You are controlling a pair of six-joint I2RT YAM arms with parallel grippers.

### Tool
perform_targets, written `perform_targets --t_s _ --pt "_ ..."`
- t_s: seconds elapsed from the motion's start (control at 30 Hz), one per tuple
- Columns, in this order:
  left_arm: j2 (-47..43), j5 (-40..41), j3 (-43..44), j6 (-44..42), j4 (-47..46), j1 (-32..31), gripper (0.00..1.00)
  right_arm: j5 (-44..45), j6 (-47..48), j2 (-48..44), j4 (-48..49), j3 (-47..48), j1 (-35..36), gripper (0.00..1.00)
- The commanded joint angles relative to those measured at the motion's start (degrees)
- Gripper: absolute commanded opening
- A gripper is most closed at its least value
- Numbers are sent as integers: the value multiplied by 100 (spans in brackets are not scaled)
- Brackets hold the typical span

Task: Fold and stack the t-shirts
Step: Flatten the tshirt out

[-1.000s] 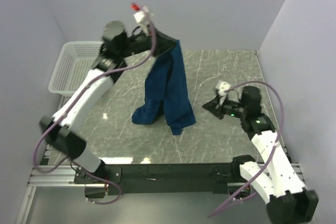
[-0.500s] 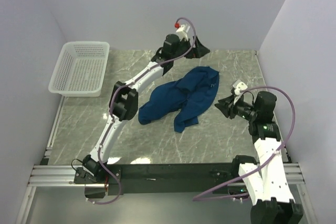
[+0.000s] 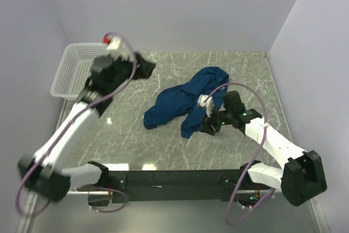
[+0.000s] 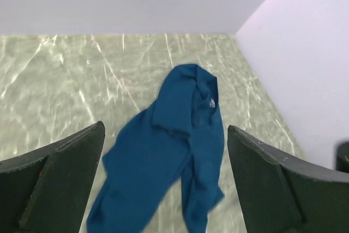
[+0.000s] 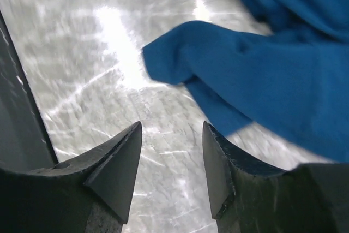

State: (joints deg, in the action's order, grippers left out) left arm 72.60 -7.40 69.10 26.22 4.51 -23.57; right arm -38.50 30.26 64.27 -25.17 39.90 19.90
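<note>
Two grippers are open, and neither one holds anything. The left gripper (image 3: 143, 67) hangs above the table (image 3: 136, 135). Its fingers (image 4: 60, 178) are spread very wide, with only air between them. From the top it looks blurry. It sits at about 10 o'clock from the t-shirt (image 3: 185, 99) and well apart from it. The white basket (image 3: 76, 72) is just beside that arm, at the table's 10 o'clock corner.

The right gripper (image 3: 207, 125) is low, close to the table. Its fingers (image 5: 117, 162) stand partly apart, and only bare table shows in the gap. It is right by the t-shirt's edge, on the 4 o'clock side. A blue corner of cloth lies just past the fingertips, not between them.

The dark blue t-shirt lies crumpled near the middle of the table. It runs from about 1 o'clock down to 7 o'clock, all bunched and not folded.
</note>
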Motion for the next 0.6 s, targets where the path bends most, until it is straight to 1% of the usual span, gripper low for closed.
perform_targets --t_s 0.0,0.03,0.07,0.1,0.13,0.17,0.2,0.23,0.27,0.3,0.37,0.43,0.47,0.57 --pt "-987 -271 -1683 146 778 -7 99 1036 725 173 126 115 924 56" --pt "-1272 -297 -1968 469 805 -7 99 1159 1171 295 178 80 1128 56" --pt "-1796 -280 -2501 698 840 -7 99 1456 1384 340 231 -8 1287 57" --pt "-2037 -254 -2759 988 867 -7 100 1520 1960 393 310 -52 1549 57" --pt "-2248 -236 -2988 1600 876 -7 99 1556 2227 402 354 -105 1656 60" --pt "-2598 -123 -3425 2250 902 -7 99 1661 2604 446 529 -166 1831 61" --pt "-2741 -121 -3630 2256 885 -7 99 1714 2756 507 591 -167 1833 61" --pt "-2855 -121 -3823 2709 841 -7 98 1775 2835 595 636 -132 1929 61" --pt "-2996 -52 -4130 2939 815 -7 97 1906 2897 700 636 34 1991 61" --pt "-3032 -8 -4255 3107 745 -7 97 1960 3020 962 610 122 2009 61" --pt "-2936 -7 -4509 3363 621 -7 93 2091 3213 1183 610 299 2097 61" --pt "-2735 185 -4458 3451 796 -7 93 2364 3477 1421 802 299 2210 61" --pt "-2490 230 -4371 3408 832 -16 93 2426 3539 1500 855 325 2237 61" --pt "-2015 301 -4212 3311 894 -16 94 2532 3557 1746 1075 483 2264 59"
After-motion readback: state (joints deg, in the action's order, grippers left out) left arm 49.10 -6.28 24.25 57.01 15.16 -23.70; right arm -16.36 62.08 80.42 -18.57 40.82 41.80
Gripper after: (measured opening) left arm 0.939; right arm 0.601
